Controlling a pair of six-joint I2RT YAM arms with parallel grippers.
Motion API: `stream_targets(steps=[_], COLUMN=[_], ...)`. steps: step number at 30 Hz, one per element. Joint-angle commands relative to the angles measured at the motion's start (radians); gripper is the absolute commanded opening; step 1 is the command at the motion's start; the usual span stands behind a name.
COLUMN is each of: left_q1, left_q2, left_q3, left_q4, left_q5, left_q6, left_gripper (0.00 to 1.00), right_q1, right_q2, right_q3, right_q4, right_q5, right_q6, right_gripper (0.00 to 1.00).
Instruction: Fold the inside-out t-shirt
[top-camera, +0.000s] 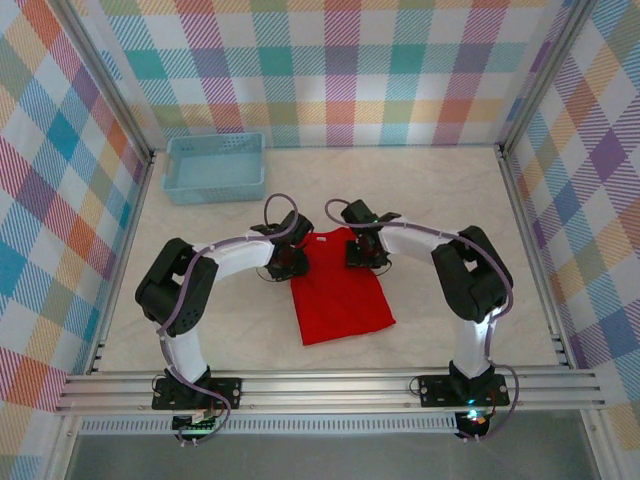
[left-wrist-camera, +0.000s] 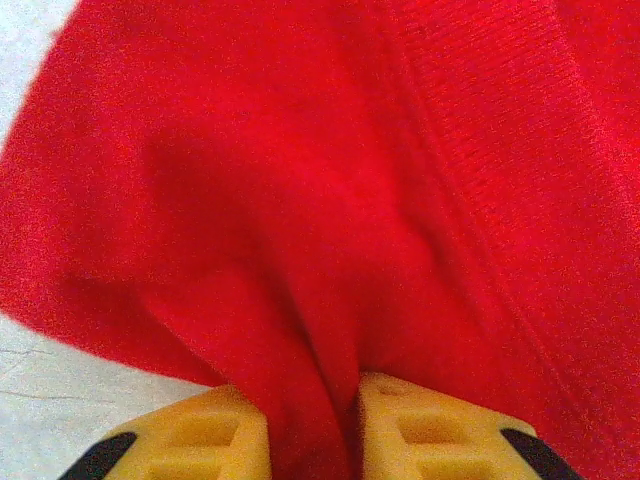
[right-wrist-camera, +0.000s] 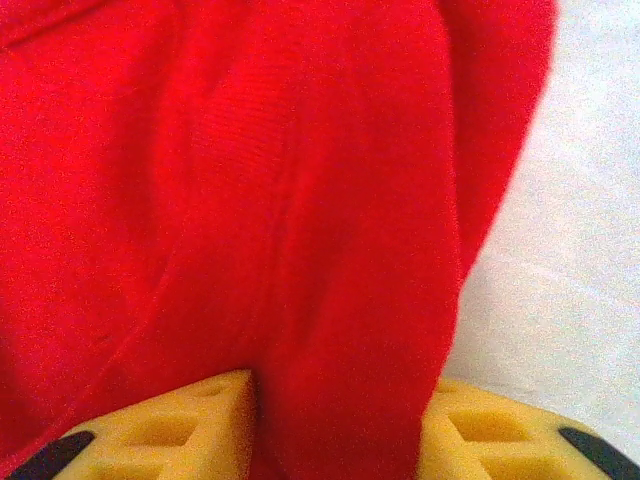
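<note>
The plain bright red soft cloth t-shirt (top-camera: 340, 295) lies as a narrow panel mid-way across the pale table (top-camera: 440, 190); the left gripper (left-wrist-camera: 312, 432) has its jaws pinched on a ridge of cloth at the far left corner; the right gripper (right-wrist-camera: 340, 425) clamps a thicker fold at the far right; the lengthwise fold seems in hand, calling for an even lift toward the near hem; the light-blue plastic basket (top-camera: 215, 167) stands well apart, no obstacle.

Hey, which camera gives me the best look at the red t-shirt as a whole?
Top external: the whole t-shirt shows, lying on the table. The wrist views are close-ups of its red cloth bunched between the fingers of the left gripper and the right gripper.
</note>
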Motion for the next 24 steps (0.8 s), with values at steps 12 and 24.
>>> stream_targets(steps=[12,24], left_q1=[-0.028,0.028], left_q2=[-0.159,-0.474], left_q3=[-0.159,-0.293], left_q4=[0.239,0.315], left_q5=[-0.005,0.049], left_q6=[0.026,0.060], left_gripper=[0.01,0.00], right_q1=[-0.048,-0.162], right_q2=[-0.224,-0.571], right_q3=[-0.244,-0.370], right_q4=[0.184,0.298], right_q5=[-0.143,-0.347], right_q6=[0.055,0.047], right_gripper=[0.08,0.00])
